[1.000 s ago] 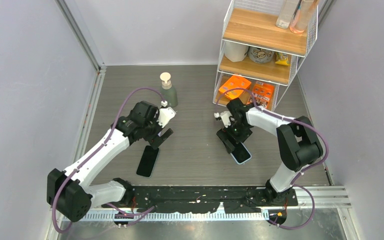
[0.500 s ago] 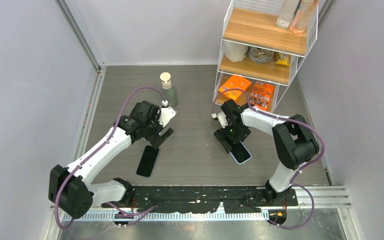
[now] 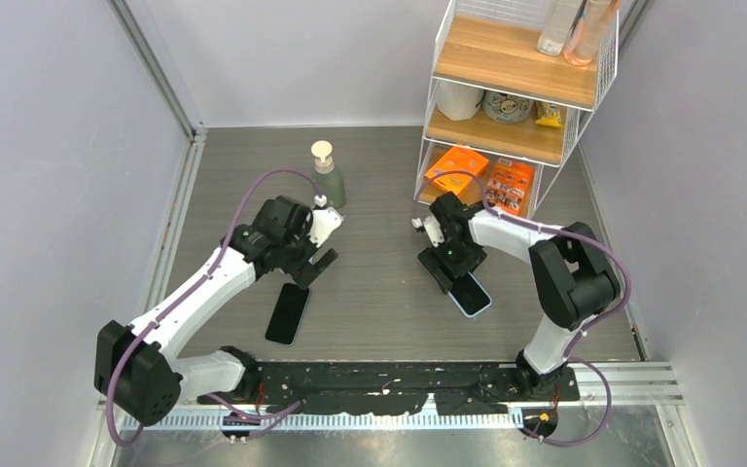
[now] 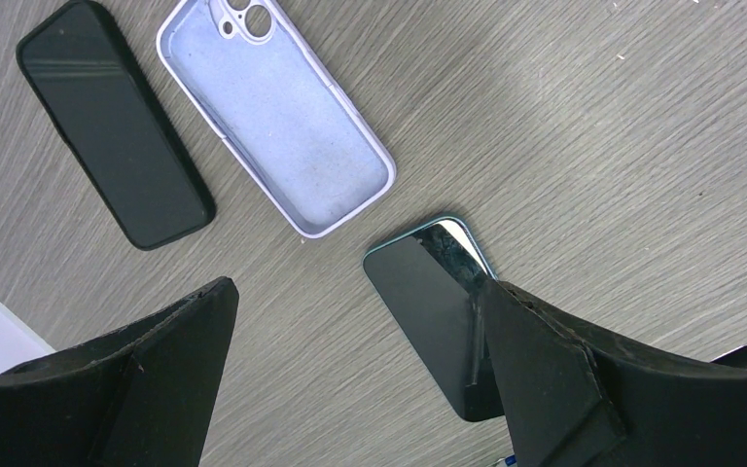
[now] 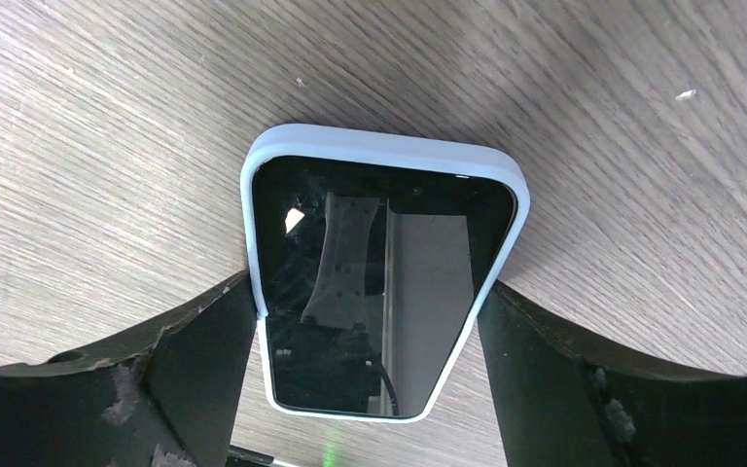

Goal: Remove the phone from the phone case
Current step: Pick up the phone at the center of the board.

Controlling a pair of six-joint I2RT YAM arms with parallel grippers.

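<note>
The phone (image 5: 370,292), screen up, sits in a pale blue phone case (image 5: 381,148) flat on the grey table; the top view shows the case (image 3: 472,298) right of centre. My right gripper (image 5: 368,292) straddles it with a finger against each long edge, so it is shut on the case. My left gripper (image 4: 355,292) hangs open over the table with nothing between its fingers, and in the top view this gripper (image 3: 314,267) is just above a black phone (image 3: 287,313).
The left wrist view shows a black phone (image 4: 112,122), an empty lilac case (image 4: 277,112) and a dark teal-rimmed phone (image 4: 433,311) partly under one finger. A pump bottle (image 3: 327,175) stands at the back. A wire shelf (image 3: 428,126) holds orange packets (image 3: 457,165).
My right gripper has shifted slightly, and its fingers have closed in on the case's edges. The left arm has barely moved.
</note>
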